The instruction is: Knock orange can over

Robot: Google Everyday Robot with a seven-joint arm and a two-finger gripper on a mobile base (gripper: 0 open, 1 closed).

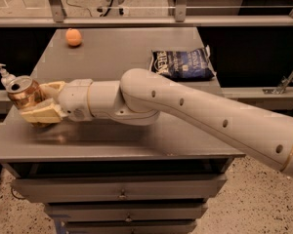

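The orange can, shiny orange-gold with a silver top, stands tilted near the left edge of the grey table, its top leaning up and to the left. My gripper is at the can. Its cream fingers are nearly closed, one behind the can and one in front, and the can's right side lies between them. The gripper is closing. The can's base shows below the near finger.
A white pump bottle stands just behind the can at the table's left edge. A small orange ball lies at the back left. A dark blue snack bag lies at the back right. Drawers sit under the tabletop.
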